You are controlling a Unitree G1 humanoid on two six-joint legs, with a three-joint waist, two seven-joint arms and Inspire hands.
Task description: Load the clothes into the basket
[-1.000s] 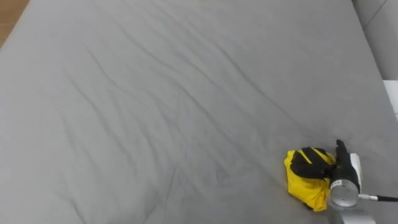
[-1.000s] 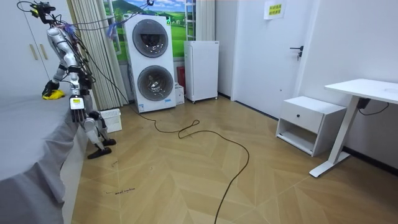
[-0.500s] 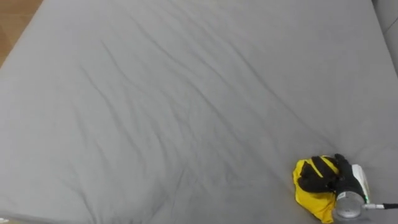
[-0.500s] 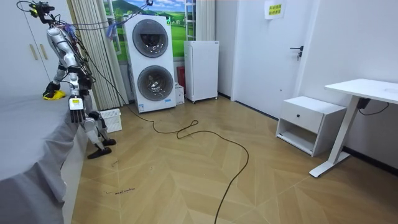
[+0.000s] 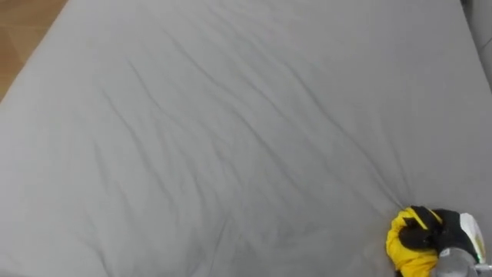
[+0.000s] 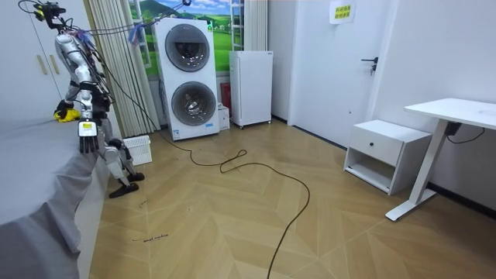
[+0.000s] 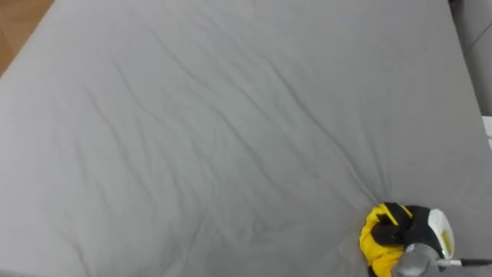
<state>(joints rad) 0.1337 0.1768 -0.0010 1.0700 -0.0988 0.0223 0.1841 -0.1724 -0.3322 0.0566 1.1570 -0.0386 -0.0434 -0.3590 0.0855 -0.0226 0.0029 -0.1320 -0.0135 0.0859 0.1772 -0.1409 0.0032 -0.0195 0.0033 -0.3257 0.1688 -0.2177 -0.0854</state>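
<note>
A yellow garment [image 5: 401,245] lies bunched on the grey bed sheet [image 5: 231,131], near the lower right corner of the eye views. My right hand [image 5: 429,235] rests on it from the right, its dark fingers [image 7: 401,229] curled into the cloth. In the room view the yellow garment [image 6: 68,115] shows at the bed's edge, in front of me. My left hand [image 6: 87,132] hangs at my side with straight fingers. A white slatted basket [image 6: 138,149] stands on the floor by my feet.
The wrinkled grey bed [image 7: 215,123] spreads ahead of me; wood floor [image 5: 23,38] shows past its far left corner. Behind me are curtains [image 6: 116,62], stacked washing machines [image 6: 187,77], a white cabinet [image 6: 252,87], a bedside unit [image 6: 385,153] and a desk [image 6: 457,116].
My right hand's fingers have curled into the yellow garment, bunching it tighter. The eye views shifted, placing hand and cloth lower and further right. My left hand swung slightly toward the bed.
</note>
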